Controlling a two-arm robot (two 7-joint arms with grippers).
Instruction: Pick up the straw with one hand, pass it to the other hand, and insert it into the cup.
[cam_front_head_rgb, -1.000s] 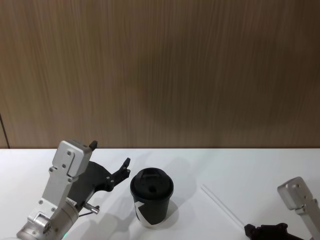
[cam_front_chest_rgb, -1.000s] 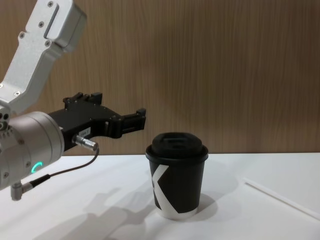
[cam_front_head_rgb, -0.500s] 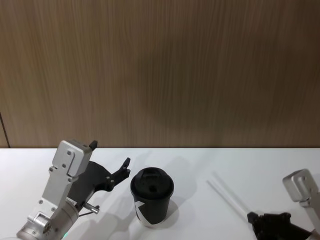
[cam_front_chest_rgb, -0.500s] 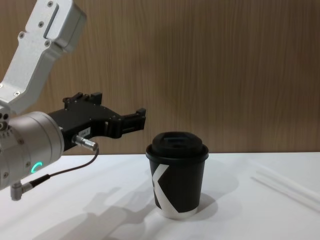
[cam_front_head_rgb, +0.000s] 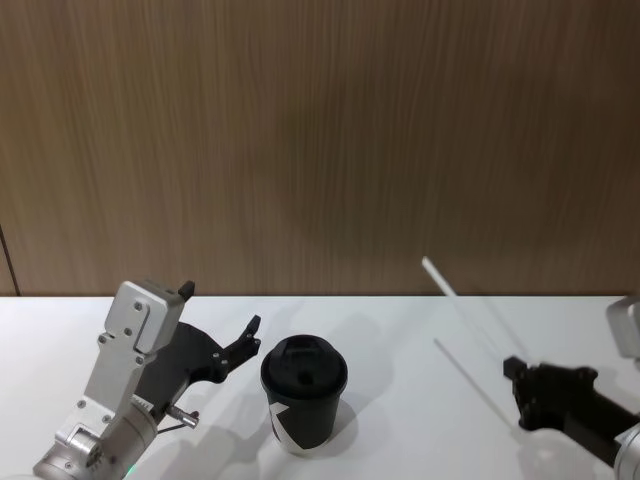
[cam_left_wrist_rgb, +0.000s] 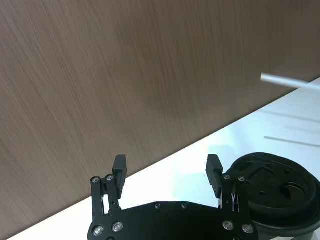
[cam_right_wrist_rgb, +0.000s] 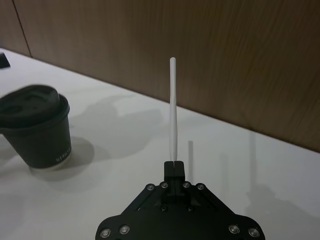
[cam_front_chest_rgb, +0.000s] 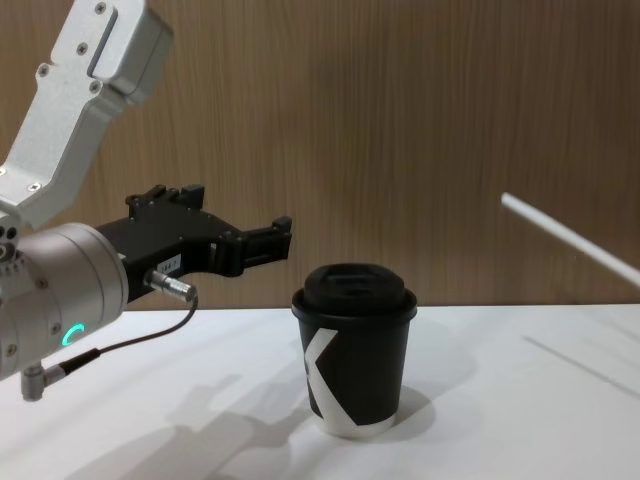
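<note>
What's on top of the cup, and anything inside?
A black domed lid caps the cup. The straw is not in it; the right gripper holds it aloft. The left gripper hovers open beside the cup. The lid hides the cup's inside.

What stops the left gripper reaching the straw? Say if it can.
Probably yes. The left gripper is open beside the cup, and the straw, clamped by the right gripper, tilts its free end higher than the cup with nothing between.
</note>
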